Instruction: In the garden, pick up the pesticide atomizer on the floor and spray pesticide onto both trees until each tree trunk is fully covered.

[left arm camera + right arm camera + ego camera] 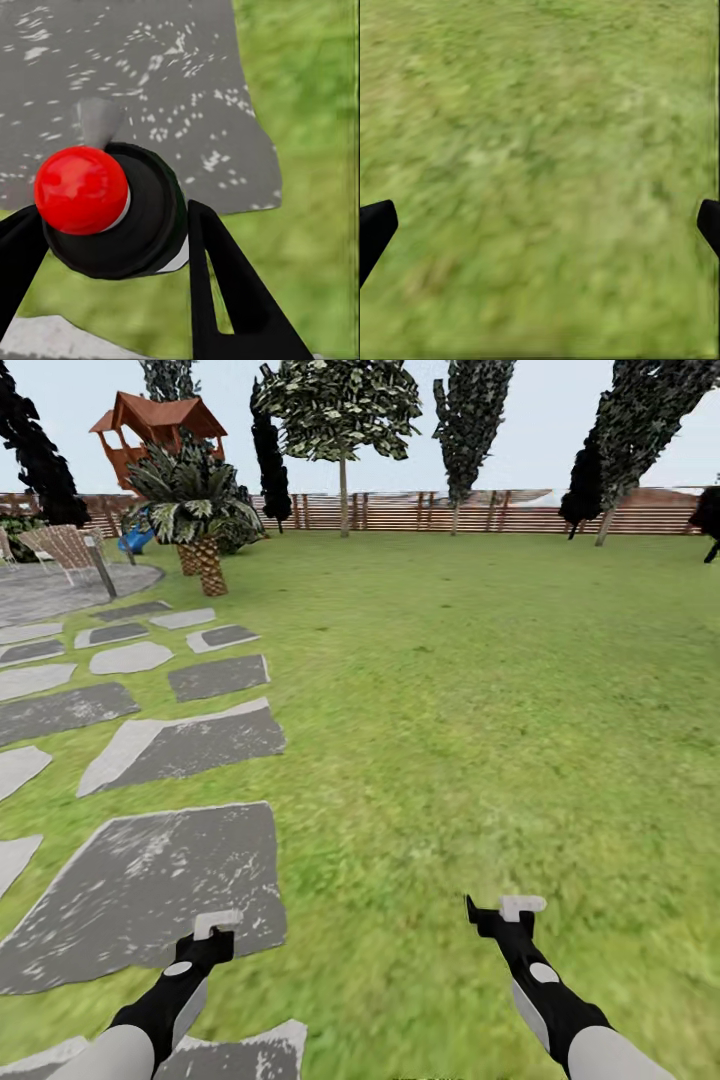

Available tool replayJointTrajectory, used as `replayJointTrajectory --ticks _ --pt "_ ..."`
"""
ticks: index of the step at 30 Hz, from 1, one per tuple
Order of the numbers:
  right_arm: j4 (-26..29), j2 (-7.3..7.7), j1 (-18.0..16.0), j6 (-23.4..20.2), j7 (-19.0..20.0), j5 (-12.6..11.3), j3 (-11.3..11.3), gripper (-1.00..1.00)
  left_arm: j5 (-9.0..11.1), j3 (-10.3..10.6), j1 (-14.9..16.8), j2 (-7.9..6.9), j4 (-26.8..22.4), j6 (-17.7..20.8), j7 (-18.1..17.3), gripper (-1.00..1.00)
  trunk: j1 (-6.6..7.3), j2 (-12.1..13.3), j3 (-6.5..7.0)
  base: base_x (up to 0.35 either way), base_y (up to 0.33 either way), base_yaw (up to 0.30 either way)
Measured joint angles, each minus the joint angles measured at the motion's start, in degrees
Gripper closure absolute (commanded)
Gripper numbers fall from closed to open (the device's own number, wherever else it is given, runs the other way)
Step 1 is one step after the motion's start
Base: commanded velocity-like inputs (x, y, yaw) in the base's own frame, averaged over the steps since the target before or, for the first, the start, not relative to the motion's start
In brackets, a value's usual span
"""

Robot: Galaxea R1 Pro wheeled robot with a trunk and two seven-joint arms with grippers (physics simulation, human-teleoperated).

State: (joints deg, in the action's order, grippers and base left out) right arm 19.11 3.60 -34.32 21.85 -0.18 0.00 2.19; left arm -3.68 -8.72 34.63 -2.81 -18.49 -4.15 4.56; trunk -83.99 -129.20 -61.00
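1. Between our left gripper's (112, 247) black fingers (225, 285), the left wrist view shows a round black object with a glossy red dome-shaped cap (81, 189); we take it for the pesticide atomizer, though it shows no green.
2. The fingers sit close on either side of its black body, so we read that gripper as clamped on it.
3. Beneath it lies a grey speckled stone paving slab (150, 67), bordered by blurry green grass lawn (315, 112).
4. Our right gripper (540, 225) hangs over bare grass, its dark fingertips (375, 229) spread wide to the picture's edges.
5. From the head view, both arms reach forward low, the left gripper (215, 926) over a slab (150, 880), the right gripper (505, 912) over lawn (480, 690).
6. Farther off stand a brown horizontal-slat wooden fence (480, 510), a short palm with a scaly trunk (205, 555), and a red-roofed wooden playhouse (155, 430).
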Motion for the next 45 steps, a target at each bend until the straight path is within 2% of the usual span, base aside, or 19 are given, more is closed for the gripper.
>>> replayJointTrajectory --ticks 45 --pt "-0.83 -0.09 0.01 0.02 0.0 0.0 0.0 -1.0 0.0 0.1 -0.08 0.03 0.12 -0.07 0.06 1.0 0.0 0.0 0.0 0.0 0.0 -0.3"
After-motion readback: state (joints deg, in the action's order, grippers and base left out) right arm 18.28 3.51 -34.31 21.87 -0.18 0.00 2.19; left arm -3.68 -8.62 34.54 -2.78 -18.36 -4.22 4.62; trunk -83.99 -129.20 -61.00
